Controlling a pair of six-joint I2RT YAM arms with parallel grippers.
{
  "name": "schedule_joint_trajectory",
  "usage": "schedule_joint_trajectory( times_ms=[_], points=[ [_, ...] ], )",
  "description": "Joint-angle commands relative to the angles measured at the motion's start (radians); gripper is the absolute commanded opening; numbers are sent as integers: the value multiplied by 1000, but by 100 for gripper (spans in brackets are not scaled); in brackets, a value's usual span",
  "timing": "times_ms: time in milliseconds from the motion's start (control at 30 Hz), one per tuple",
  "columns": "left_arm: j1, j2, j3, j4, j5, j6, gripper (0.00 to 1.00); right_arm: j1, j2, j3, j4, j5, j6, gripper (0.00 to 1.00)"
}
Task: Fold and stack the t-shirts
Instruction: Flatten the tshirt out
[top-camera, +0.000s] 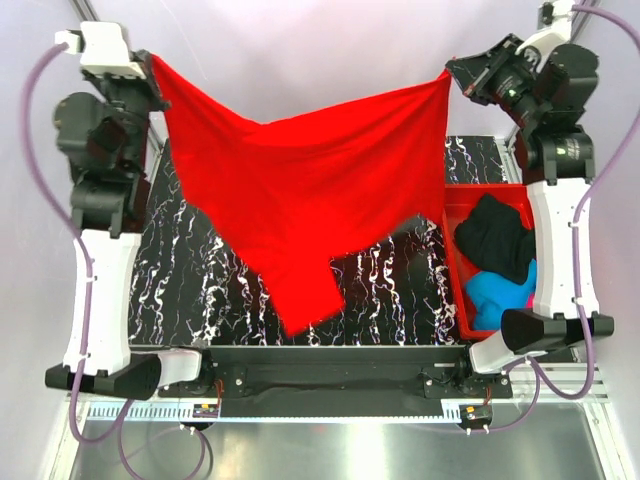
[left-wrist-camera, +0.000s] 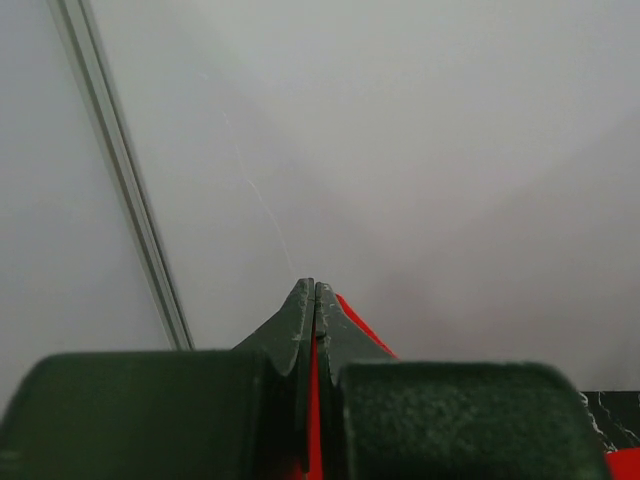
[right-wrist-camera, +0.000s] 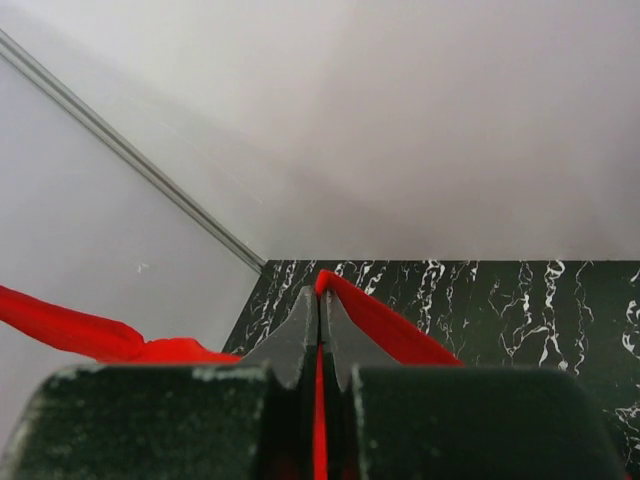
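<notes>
My left gripper (top-camera: 150, 65) and right gripper (top-camera: 455, 75) each clamp the red t-shirt (top-camera: 310, 190), stretched mid-air above the table (top-camera: 400, 290). Nothing folded yet; black tee (top-camera: 495, 235) and blue tee (top-camera: 500, 292) lie in the bin (top-camera: 458, 300) at right.

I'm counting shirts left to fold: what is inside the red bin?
The red bin holds a black t-shirt at the far end and a blue t-shirt nearer. Anything beneath them is covered; the right arm hides the bin's right side.

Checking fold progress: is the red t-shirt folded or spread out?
Spread, unfolded: the red t-shirt hangs stretched between the left gripper and right gripper, each shut on an upper corner, above the table.
</notes>
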Motion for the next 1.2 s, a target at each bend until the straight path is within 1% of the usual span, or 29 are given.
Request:
schedule_joint_trajectory(
  times_ms=[0, 100, 200, 300, 333, 467, 567, 600, 700, 733, 767, 800, 900, 1033, 1100, 1167],
  points=[
    [1, 13, -90, 154, 2, 21, 0, 1, 35, -70, 133, -28, -9, 0],
    [1, -36, -157, 197, -26, 23, 0, 1, 11, -119, 141, -26, -16, 0],
    [1, -93, -164, 190, -52, 24, 0, -1, -49, -130, 96, -29, -28, 0],
    [1, -203, -165, 164, -48, 9, 0, 1, -156, -150, 32, -26, -42, 0],
    [1, -238, -164, 153, -43, 0, 0, 1, -223, -155, 12, -25, -45, 0],
    [1, -416, -142, 58, -12, -54, 0, 1, -388, -179, -92, -11, -49, 0],
    [1, -505, -119, -1, -5, -75, 0, 1, -516, -195, -178, -41, -18, 0],
    [1, -521, -106, -19, -2, -77, 0, -1, -517, -202, -191, -49, -10, 0],
    [1, -548, -27, -100, 27, -89, 0, -1, -630, -216, -232, -68, 11, 0],
    [1, -547, 2, -158, 29, -89, 0, 1, -650, -216, -237, -74, 17, 0],
    [1, -548, 54, -186, 28, -82, 0, 1, -668, -213, -244, -81, 30, 0],
    [1, -556, 68, -205, 21, -79, 0, -1, -697, -209, -253, -86, 36, 0],
    [0, -594, 82, -203, -9, -68, 0, 1, -712, -114, -330, -104, 42, 0],
    [0, -569, 117, -202, -11, -60, 0, -1, -704, -60, -370, -68, 28, 0],
    [-2, -541, 88, -191, -6, -45, 0, -1, -680, -72, -361, -29, 19, 0],
    [0, -487, 42, -156, 14, -19, 0, -1, -658, -145, -306, 4, 11, 0]
  ],
)
